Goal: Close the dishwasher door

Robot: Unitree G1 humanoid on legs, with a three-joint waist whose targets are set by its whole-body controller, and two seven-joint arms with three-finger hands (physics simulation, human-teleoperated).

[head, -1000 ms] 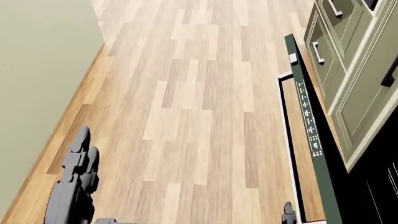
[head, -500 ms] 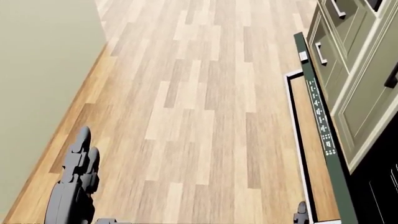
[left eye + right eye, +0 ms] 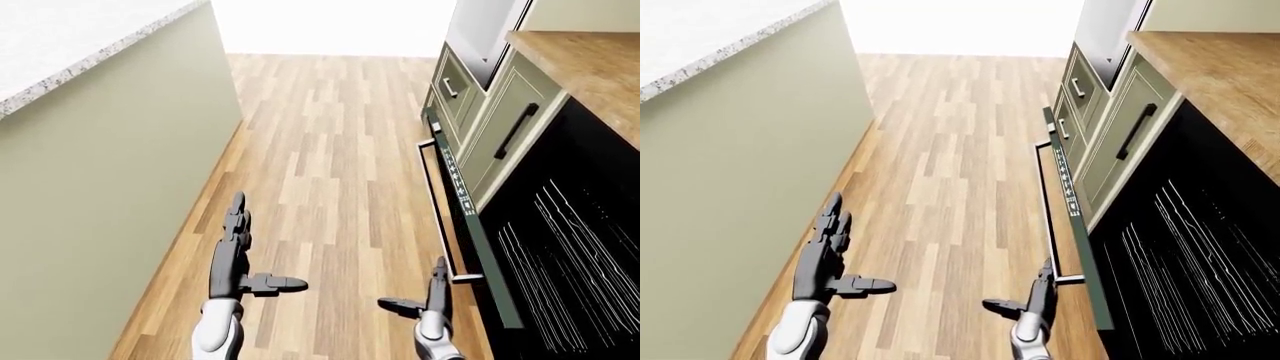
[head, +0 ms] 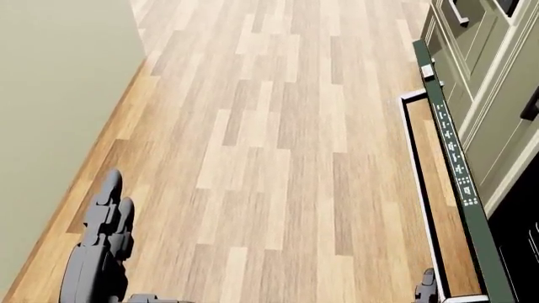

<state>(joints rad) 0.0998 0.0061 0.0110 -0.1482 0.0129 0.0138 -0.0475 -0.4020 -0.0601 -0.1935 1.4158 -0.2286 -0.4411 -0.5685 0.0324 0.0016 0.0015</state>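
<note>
In the head view the door (image 4: 455,165) had swung rightward as the camera stayed almost still, right robot hand (image 3: 432,294) spread beside its edge, left robot hand (image 3: 232,251) spread, door yet unclosed.

I see a light-and-mid-brown wood-plank floor (image 3: 330,172), boards in mixed tones running from the bottom of the eye views up to a washed-out white area at the top. On its left it meets the flat olive-green side panel of an island (image 3: 110,195) topped by a speckled grey-white stone counter (image 3: 70,45). On its right it runs up to sage-green lower cabinets with dark bar handles (image 3: 480,127). I can't make out any loose object lying on the boards.
</note>
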